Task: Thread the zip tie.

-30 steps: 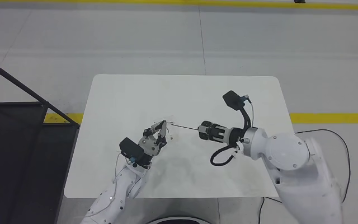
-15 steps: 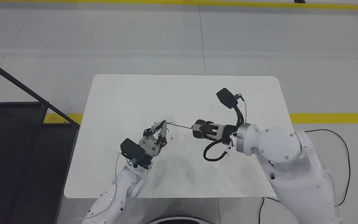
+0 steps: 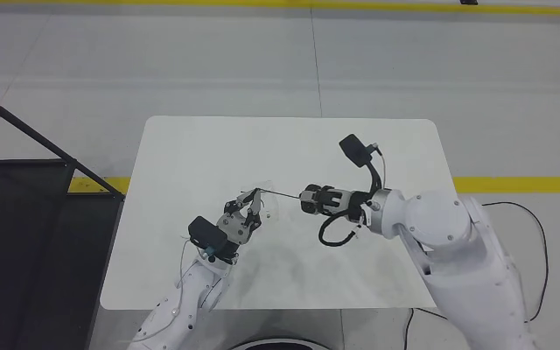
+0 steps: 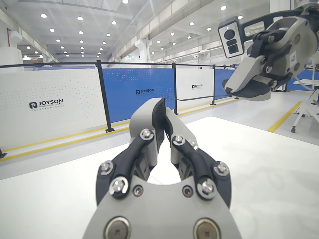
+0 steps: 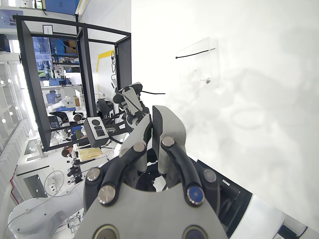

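Note:
A thin black zip tie (image 3: 284, 196) hangs above the middle of the white table (image 3: 394, 149), stretched between my two grippers. My left gripper (image 3: 254, 196) is shut on one end of it. In the left wrist view the zip tie (image 4: 197, 98) runs from that gripper's tips (image 4: 162, 101) across to my right gripper (image 4: 229, 91), which is shut on the other end. In the right wrist view my right gripper (image 5: 151, 116) is shut close to the left gripper (image 5: 132, 89), and a short tail of the zip tie (image 5: 154, 93) sticks out past the left fingers.
A clear plastic holder (image 5: 199, 65) stands on the table just beyond the grippers, with a second black zip tie (image 5: 194, 53) lying across it. A black metal frame (image 3: 35, 175) stands off the table's left side.
My right gripper has moved left, closer to the left gripper, so the stretch of zip tie between them is shorter. The left arm has kept still.

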You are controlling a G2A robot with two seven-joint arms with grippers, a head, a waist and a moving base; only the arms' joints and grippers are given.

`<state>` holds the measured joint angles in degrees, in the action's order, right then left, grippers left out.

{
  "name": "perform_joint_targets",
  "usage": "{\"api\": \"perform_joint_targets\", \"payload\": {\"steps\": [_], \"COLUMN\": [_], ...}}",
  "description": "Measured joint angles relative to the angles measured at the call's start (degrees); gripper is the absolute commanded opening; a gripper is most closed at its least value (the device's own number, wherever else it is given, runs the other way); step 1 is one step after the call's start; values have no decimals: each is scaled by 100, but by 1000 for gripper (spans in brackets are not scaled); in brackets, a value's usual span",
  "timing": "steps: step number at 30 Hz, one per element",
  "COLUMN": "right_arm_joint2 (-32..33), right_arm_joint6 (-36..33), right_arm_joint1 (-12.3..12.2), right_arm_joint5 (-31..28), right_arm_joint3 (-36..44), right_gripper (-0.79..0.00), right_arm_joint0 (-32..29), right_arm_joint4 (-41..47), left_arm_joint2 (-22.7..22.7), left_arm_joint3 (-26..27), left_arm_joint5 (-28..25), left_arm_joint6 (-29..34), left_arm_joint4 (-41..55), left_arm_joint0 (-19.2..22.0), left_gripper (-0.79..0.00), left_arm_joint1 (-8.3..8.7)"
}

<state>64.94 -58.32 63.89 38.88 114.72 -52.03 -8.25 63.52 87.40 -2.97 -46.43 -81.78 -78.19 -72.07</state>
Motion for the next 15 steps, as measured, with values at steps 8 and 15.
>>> {"api": "perform_joint_targets", "payload": {"steps": [8, 15], "right_arm_joint2": [-23, -50], "right_arm_joint6": [27, 45], "right_arm_joint1": [-27, -47], "right_arm_joint5": [-25, -26], "right_arm_joint3": [4, -29], "right_gripper": [-785, -785], "right_arm_joint0": [-5, 24], "right_arm_joint4": [43, 100], "left_arm_joint2": [0, 0], "left_arm_joint3": [0, 0], "left_arm_joint5": [0, 0], "left_arm_joint6": [0, 0], "left_arm_joint4": [0, 0], "left_arm_joint0": [0, 0], "left_gripper": [-785, -785], "left_arm_joint1": [0, 0]}}
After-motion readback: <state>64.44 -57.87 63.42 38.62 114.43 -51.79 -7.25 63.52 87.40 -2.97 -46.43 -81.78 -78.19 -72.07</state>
